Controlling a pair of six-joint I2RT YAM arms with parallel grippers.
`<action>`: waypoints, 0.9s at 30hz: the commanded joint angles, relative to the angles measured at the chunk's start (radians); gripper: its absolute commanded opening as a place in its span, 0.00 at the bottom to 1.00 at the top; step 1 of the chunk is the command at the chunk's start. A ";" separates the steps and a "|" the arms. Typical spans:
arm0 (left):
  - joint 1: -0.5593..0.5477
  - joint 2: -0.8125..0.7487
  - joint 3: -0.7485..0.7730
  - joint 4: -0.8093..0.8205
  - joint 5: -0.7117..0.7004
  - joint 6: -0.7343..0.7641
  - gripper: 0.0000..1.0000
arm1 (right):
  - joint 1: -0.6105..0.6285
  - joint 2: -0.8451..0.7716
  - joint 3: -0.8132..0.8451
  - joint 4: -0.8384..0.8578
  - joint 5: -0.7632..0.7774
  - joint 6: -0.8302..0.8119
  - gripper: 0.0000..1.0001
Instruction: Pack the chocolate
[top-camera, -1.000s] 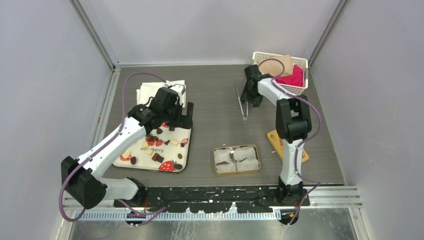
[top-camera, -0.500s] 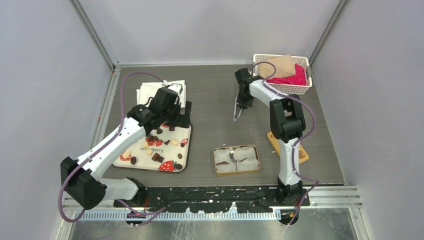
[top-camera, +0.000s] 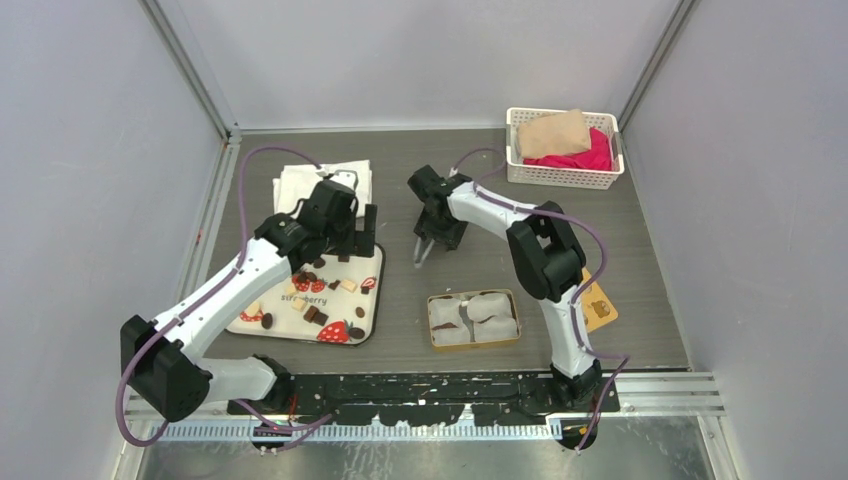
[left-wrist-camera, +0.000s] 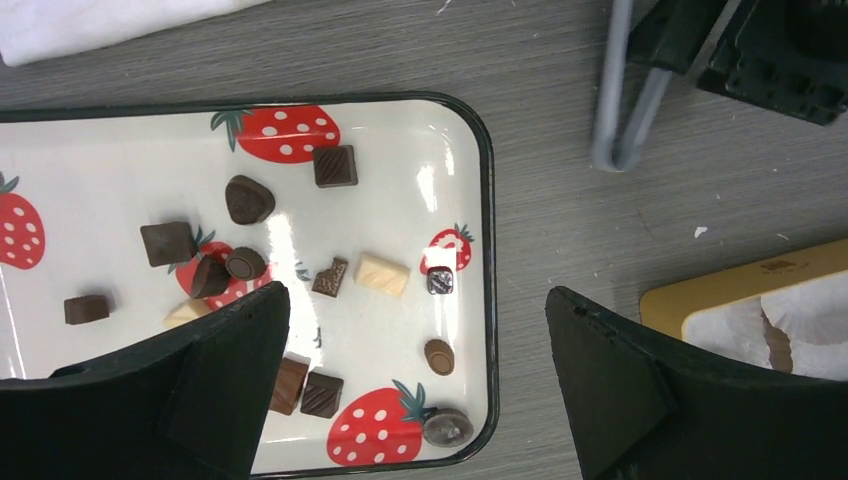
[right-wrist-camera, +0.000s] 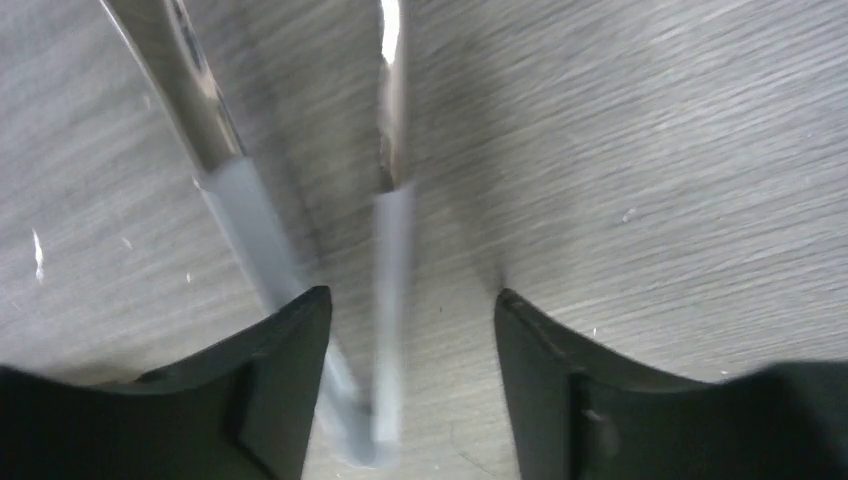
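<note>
The chocolate (left-wrist-camera: 333, 166) lies in little bits on a white tray (left-wrist-camera: 487, 250) with red strawberry pictures. Most bits are dark brown and a few are cream. They are spread out, and some touch each other. The tray sits on the table (top-camera: 400, 150) at about 8 o'clock in the view from above.

The left end effector (left-wrist-camera: 415, 310) hangs over the tray's 12 o'clock end with its two fingers spread wide apart. It holds nothing.

At 3 o'clock from the tray, near the middle of the table, the right end effector (right-wrist-camera: 408, 310) is open over metal tongs (top-camera: 424, 252). The grey tips of the tongs rest on the table.

A gold tin (top-camera: 432, 322) with white paper cups sits at 6 o'clock, just in front of the tongs. Something brown shows in one cup. A yellow lid (top-camera: 598, 308) lies at 3 o'clock from the tin. A white basket (top-camera: 560, 178) stands at 1 o'clock, and a folded white cloth (top-camera: 300, 182) lies at 12 o'clock from the tray.
</note>
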 joint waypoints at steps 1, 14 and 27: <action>-0.004 -0.005 0.026 0.025 -0.067 -0.013 1.00 | 0.016 -0.119 -0.008 -0.006 0.006 0.024 0.78; -0.106 0.280 0.195 0.098 -0.086 0.028 1.00 | -0.074 -0.686 -0.255 0.002 0.365 -0.263 0.98; -0.138 0.737 0.464 0.087 -0.027 0.119 0.92 | -0.211 -1.048 -0.541 -0.139 0.346 -0.234 1.00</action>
